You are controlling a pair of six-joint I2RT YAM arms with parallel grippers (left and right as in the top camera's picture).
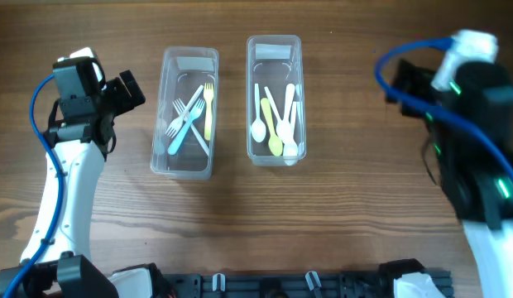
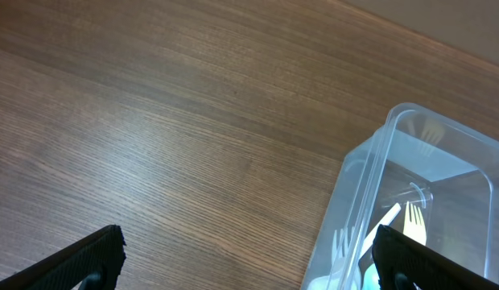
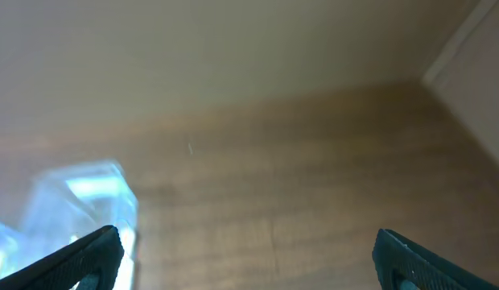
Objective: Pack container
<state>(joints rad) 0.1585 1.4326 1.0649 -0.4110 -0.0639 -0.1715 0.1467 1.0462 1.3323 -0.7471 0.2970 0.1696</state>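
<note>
Two clear plastic containers stand side by side on the wooden table. The left container point(image 1: 185, 112) holds several plastic forks, among them a yellow fork point(image 1: 208, 108) and a blue one point(image 1: 184, 128). The right container point(image 1: 275, 98) holds several spoons in white, yellow and green point(image 1: 275, 124). My left gripper point(image 1: 126, 89) is open and empty just left of the left container, whose corner shows in the left wrist view point(image 2: 410, 201). My right gripper point(image 1: 403, 85) is open and empty, well right of the right container, whose blurred corner shows in the right wrist view point(image 3: 80, 197).
Bare wooden table point(image 1: 356, 190) lies around the containers. A black rail with clips point(image 1: 265, 284) runs along the front edge. Blue cables loop over both arms.
</note>
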